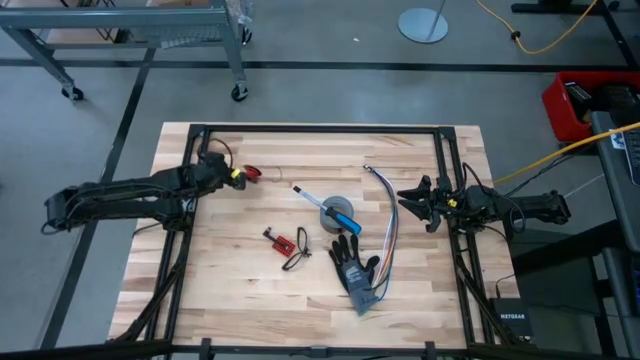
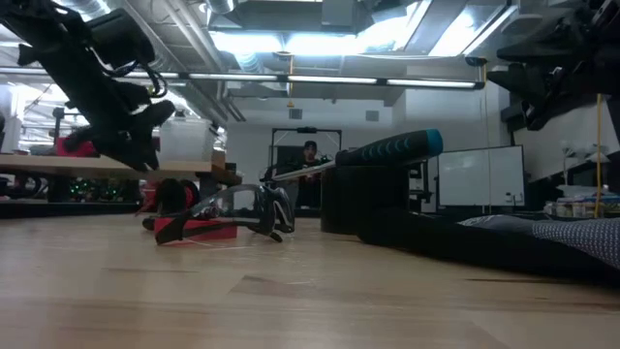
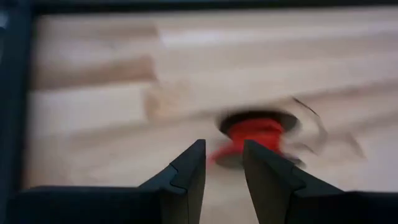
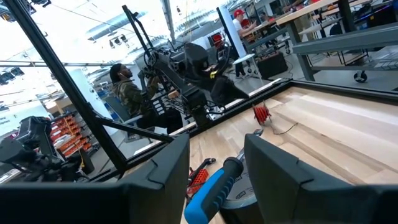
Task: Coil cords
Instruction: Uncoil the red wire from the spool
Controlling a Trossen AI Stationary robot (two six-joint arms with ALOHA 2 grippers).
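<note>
The cords [image 1: 252, 173] are a small black-and-red bundle lying on the wooden table near its far left; they also show in the left wrist view [image 3: 255, 134]. My left gripper [image 1: 237, 177] is just to the left of the bundle. Its fingers [image 3: 222, 163] are open by a narrow gap and point at the bundle, with nothing between them. My right gripper [image 1: 415, 197] is at the right side of the table, raised above it. It is partly open and empty [image 4: 216, 163].
A grey tape roll [image 1: 338, 212] with a blue-handled screwdriver [image 1: 322, 200] across it sits mid-table. Multicoloured ribbon wires [image 1: 390, 225] and a dark glove [image 1: 355, 270] lie right of centre. A small red board [image 1: 277, 239] and safety glasses [image 1: 297, 252] lie nearer the front. A person [image 4: 127, 90] is beyond the table.
</note>
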